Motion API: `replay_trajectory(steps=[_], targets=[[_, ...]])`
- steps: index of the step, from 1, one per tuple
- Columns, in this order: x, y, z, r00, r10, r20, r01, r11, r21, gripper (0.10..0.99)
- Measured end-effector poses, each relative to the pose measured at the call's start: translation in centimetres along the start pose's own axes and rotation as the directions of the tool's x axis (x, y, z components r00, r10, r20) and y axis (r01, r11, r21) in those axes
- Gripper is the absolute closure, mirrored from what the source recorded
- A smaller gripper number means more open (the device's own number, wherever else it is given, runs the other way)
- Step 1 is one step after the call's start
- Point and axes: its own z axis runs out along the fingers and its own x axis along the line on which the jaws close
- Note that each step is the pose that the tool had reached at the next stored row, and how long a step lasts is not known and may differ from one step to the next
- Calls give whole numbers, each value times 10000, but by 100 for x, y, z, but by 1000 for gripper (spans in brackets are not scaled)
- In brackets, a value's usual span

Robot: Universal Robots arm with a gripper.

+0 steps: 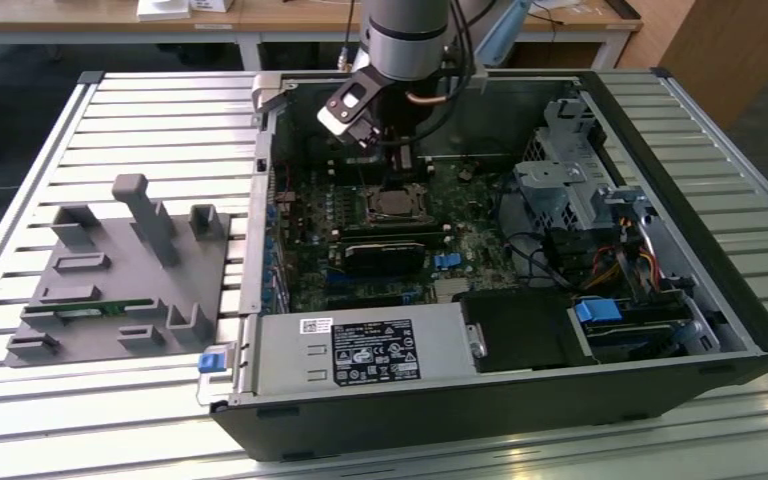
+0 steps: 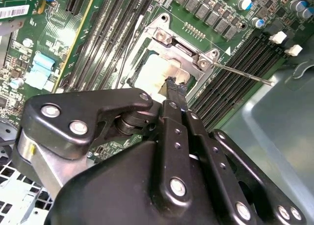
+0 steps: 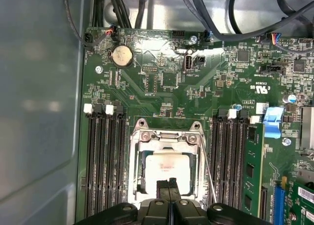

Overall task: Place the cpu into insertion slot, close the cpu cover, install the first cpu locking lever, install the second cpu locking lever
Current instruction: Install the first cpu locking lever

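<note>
the cpu (image 3: 169, 167) lies in the square window of the silvery cover (image 3: 139, 156), flat on the green board (image 3: 162, 73). my gripper (image 3: 169, 182) has its jaws pressed together, holding nothing, tips at the chip's edge. beside the cover a thin lever (image 3: 208, 167) slants out over the long black memory slots (image 3: 229, 161).
</note>
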Motion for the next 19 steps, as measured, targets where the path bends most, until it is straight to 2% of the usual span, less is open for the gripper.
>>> replay_trajectory(steps=[13,18,19], targets=[[3,0,-113,10000,0,77,0,10000,0,980],[4,0,-168,9999,-1,108,1,10000,1,980],[5,0,-198,9999,-1,116,1,10000,2,980]])
